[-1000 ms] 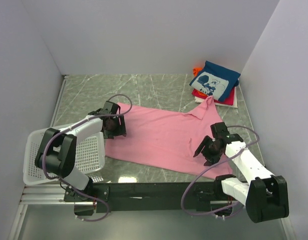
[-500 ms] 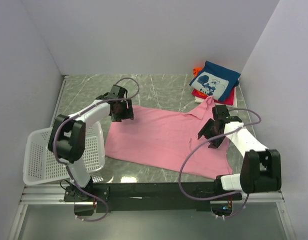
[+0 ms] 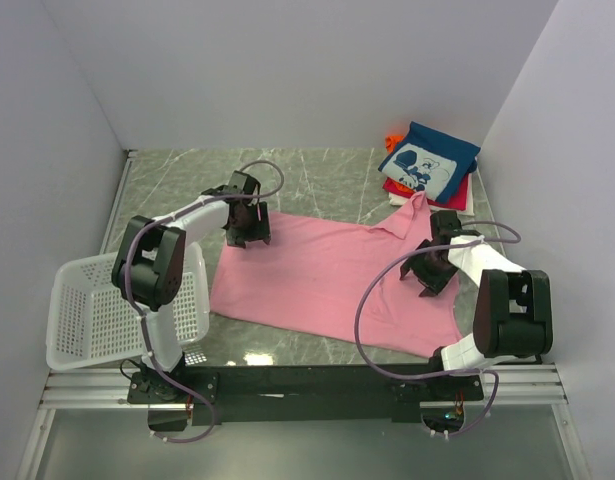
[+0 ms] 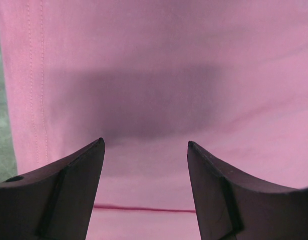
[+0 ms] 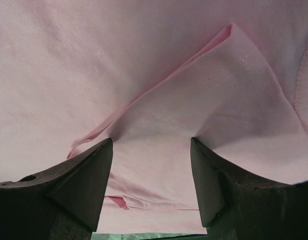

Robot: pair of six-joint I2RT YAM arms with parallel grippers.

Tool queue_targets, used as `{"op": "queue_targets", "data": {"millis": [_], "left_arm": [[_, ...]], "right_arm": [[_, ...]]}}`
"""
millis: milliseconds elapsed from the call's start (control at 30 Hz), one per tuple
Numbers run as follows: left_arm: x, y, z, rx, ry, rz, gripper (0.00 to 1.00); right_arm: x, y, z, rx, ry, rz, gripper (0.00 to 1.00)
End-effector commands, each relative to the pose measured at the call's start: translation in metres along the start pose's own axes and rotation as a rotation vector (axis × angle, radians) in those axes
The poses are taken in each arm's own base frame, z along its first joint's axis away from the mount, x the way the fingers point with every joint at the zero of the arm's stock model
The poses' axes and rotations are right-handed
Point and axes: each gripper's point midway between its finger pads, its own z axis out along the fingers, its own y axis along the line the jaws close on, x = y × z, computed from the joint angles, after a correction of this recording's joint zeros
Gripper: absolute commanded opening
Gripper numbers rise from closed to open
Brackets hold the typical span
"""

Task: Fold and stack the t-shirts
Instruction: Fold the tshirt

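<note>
1. Pink t-shirt (image 3: pixel 327 275) lay spread out mid-desk (image 3: pixel 187 185), unfolded. One tip reached up to just beside the folded stack (image 3: pixel 429 165).
2. The stack sat in the far right corner: navy printed tee on top, with red, white and orange edges showing under it.
3. Left claw (image 3: pixel 249 232) was open and empty, hanging over the shirt's far left corner. The wrist view showed flat pink cloth below the fingers, a stitched hem line off to the left, and nothing between the jaws.
4. Right claw (image 3: pixel 424 272) was also open and empty, over the shirt's right side. Its wrist view showed a doubled-over flap (image 5: pixel 209 100) with a stitched edge right under the gap, so the cloth wasn't flat there.
5. White mesh basket (image 3: pixel 87 320) sat near left, beside the shirt and not in play.
6. Step, as I read it: first fold of the pink tee, pre-grasp. Both claws were lined up above the cloth and no fold had been made.
7. Next move likely calls for both claws to press on the cloth, still open, and slide the whole shirt a little toward the near edge.
8. Watch item: the right side was already bunched. A pinch there could catch two layers or just the flap, skewing the fold. The left side looked clean.
</note>
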Motion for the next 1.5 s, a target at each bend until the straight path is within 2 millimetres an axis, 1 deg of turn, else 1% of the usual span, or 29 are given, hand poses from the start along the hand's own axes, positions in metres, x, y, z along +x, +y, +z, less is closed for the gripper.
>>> {"op": "queue_targets", "data": {"millis": [0, 33, 67, 200, 300, 433, 467, 600, 667, 767, 833, 867, 900, 933, 967, 1000, 1033, 1067, 1100, 1133, 1167, 1200, 1233, 1267, 1300, 1333, 1367, 1400, 1467], "left_arm": [[0.007, 0.005, 0.002, -0.008, 0.003, 0.015, 0.73], [0.01, 0.006, 0.002, -0.006, 0.006, 0.01, 0.73], [0.017, 0.01, 0.003, -0.013, 0.02, 0.01, 0.73], [0.027, 0.015, 0.003, -0.023, 0.029, 0.005, 0.73], [0.032, 0.017, -0.001, -0.019, 0.027, -0.001, 0.73], [0.04, 0.021, -0.007, -0.024, 0.03, -0.018, 0.73], [0.047, 0.025, -0.006, -0.033, 0.042, -0.019, 0.73], [0.058, 0.032, -0.008, -0.047, 0.054, -0.029, 0.73], [0.061, 0.031, -0.012, -0.034, 0.052, -0.034, 0.73], [0.057, 0.024, -0.018, -0.003, 0.033, -0.037, 0.72], [0.051, 0.02, -0.021, 0.011, 0.02, -0.036, 0.73], [0.043, 0.016, -0.023, 0.019, 0.003, -0.034, 0.73], [0.04, 0.014, -0.024, 0.023, 0.0, -0.025, 0.73], [0.03, 0.009, -0.026, 0.026, -0.013, -0.021, 0.73], [0.026, 0.007, -0.027, 0.027, -0.018, -0.018, 0.73], [0.021, 0.006, -0.028, 0.027, -0.024, -0.012, 0.73], [0.011, 0.002, -0.03, 0.028, -0.034, -0.011, 0.73], [0.007, -0.001, -0.031, 0.031, -0.039, -0.008, 0.73], [0.002, -0.003, -0.033, 0.034, -0.043, -0.009, 0.73], [-0.001, -0.005, -0.031, 0.032, -0.043, -0.005, 0.73], [-0.012, -0.01, -0.036, 0.04, -0.061, -0.003, 0.73], [-0.017, -0.011, -0.036, 0.038, -0.069, -0.001, 0.73], [-0.026, -0.015, -0.037, 0.043, -0.082, -0.001, 0.73], [-0.03, -0.016, -0.036, 0.043, -0.082, -0.002, 0.73], [-0.033, -0.017, -0.035, 0.042, -0.084, -0.005, 0.73], [-0.035, -0.015, -0.03, 0.042, -0.071, -0.017, 0.73], [-0.044, -0.016, -0.031, 0.049, -0.083, -0.028, 0.73], [-0.048, -0.015, -0.03, 0.049, -0.082, -0.042, 0.73], [-0.062, -0.007, -0.028, 0.038, -0.097, -0.074, 0.73]], "right_arm": [[0.001, -0.018, 0.002, 0.071, 0.001, -0.011, 0.7], [0.005, -0.023, 0.002, 0.093, 0.015, -0.011, 0.7], [0.007, -0.026, 0.003, 0.103, 0.025, -0.018, 0.7], [0.022, -0.04, 0.009, 0.143, 0.07, -0.012, 0.7], [0.03, -0.045, 0.009, 0.144, 0.076, 0.002, 0.7], [0.035, -0.05, 0.003, 0.146, 0.07, 0.013, 0.7], [0.037, -0.052, 0.002, 0.148, 0.073, 0.013, 0.7], [0.04, -0.061, -0.002, 0.168, 0.054, 0.015, 0.7], [0.043, -0.062, -0.004, 0.17, 0.056, 0.017, 0.7], [0.044, -0.062, -0.008, 0.158, 0.049, 0.02, 0.7], [0.041, -0.058, -0.015, 0.14, 0.036, 0.014, 0.7], [0.039, -0.057, -0.018, 0.133, 0.028, 0.013, 0.7], [0.031, -0.05, -0.024, 0.115, 0.003, 0.01, 0.7], [0.029, -0.049, -0.028, 0.114, 0.0, 0.002, 0.7], [0.025, -0.046, -0.032, 0.109, -0.013, 0.0, 0.7], [0.015, -0.038, -0.04, 0.091, -0.038, -0.002, 0.7], [0.012, -0.036, -0.044, 0.088, -0.041, -0.009, 0.7], [0.007, -0.032, -0.048, 0.081, -0.053, -0.012, 0.7], [-0.004, -0.022, -0.054, 0.062, -0.072, -0.013, 0.7], [-0.009, -0.018, -0.057, 0.056, -0.08, -0.014, 0.7], [-0.015, -0.014, -0.06, 0.048, -0.089, -0.02, 0.7], [-0.026, -0.004, -0.064, 0.032, -0.103, -0.022, 0.7], [-0.034, 0.002, -0.065, 0.018, -0.118, -0.031, 0.7], [-0.045, 0.012, -0.07, -0.005, -0.145, -0.037, 0.7], [-0.051, 0.016, -0.066, -0.004, -0.138, -0.042, 0.7], [-0.057, 0.022, -0.067, -0.017, -0.146, -0.058, 0.7], [-0.064, 0.027, -0.066, -0.021, -0.152, -0.064, 0.7], [-0.074, 0.036, -0.065, -0.028, -0.16, -0.073, 0.69], [-0.093, 0.051, -0.068, -0.058, -0.203, -0.093, 0.67]]}}
